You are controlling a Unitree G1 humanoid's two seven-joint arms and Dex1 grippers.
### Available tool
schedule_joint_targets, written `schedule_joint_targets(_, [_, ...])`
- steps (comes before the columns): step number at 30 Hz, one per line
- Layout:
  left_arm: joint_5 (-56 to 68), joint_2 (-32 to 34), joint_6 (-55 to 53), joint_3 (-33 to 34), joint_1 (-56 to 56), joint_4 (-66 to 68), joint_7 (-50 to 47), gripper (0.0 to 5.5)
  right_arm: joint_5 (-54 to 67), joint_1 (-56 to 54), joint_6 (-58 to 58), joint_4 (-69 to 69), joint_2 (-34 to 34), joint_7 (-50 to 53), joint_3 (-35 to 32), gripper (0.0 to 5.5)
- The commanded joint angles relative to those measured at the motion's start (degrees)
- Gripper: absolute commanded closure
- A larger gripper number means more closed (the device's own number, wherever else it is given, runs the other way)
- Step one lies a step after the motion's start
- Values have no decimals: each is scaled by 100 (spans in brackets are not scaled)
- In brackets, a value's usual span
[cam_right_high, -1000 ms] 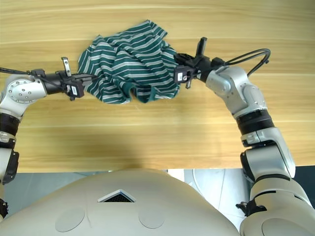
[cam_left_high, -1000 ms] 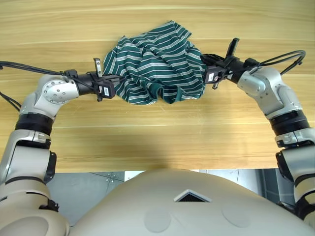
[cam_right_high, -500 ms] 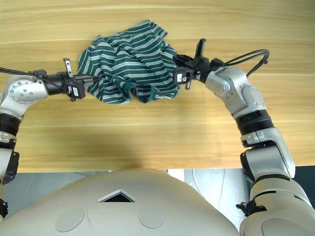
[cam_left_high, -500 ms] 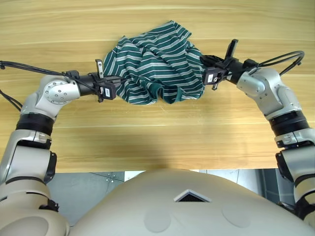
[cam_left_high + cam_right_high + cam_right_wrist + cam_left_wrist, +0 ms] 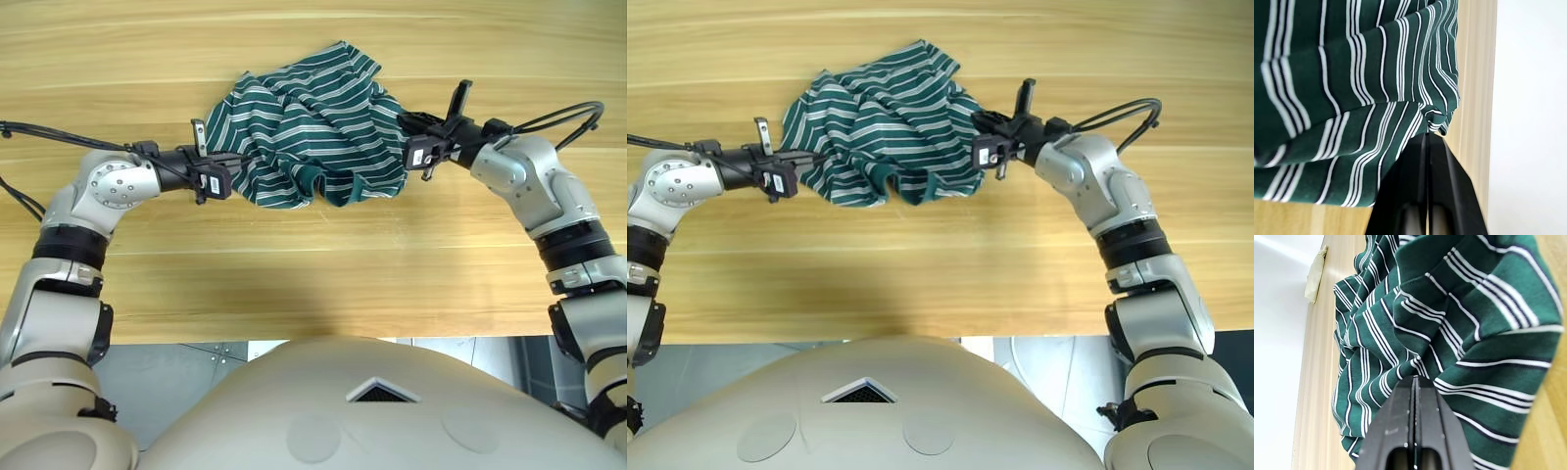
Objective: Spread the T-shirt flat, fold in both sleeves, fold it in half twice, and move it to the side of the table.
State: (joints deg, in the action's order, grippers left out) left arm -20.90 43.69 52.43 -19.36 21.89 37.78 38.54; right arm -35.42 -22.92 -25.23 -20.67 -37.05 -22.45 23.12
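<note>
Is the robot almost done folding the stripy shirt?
Not nearly. Nothing is finished: the T-shirt lies in a crumpled heap on the table. In hand: nothing; the left gripper and right gripper each sit closed at one side of it. Left to do: spreading flat, both sleeves, two folds, moving aside.

The T-shirt (image 5: 309, 132) is seen as soft, matt, creased cloth. The worktop (image 5: 313, 264) is finished in smooth, faintly glossy wood. The left tool (image 5: 1414, 382) and right tool (image 5: 1425, 139) are faced in smooth, matt material

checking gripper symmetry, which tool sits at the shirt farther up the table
The right tool: it sits at the T-shirt farther up the table than the left tool.
</note>
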Motion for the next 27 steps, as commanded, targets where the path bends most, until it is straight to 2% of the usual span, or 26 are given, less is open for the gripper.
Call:
schedule_joint_targets(1, [18, 31, -2, -29, 9, -58, 37, 549, -14, 42, 14, -32, -15, -64, 18, 550])
schedule_joint_targets(27, [19, 61, -10, -14, -37, -81, 25, 549, -23, 89, 30, -3, 13, -69, 42, 550])
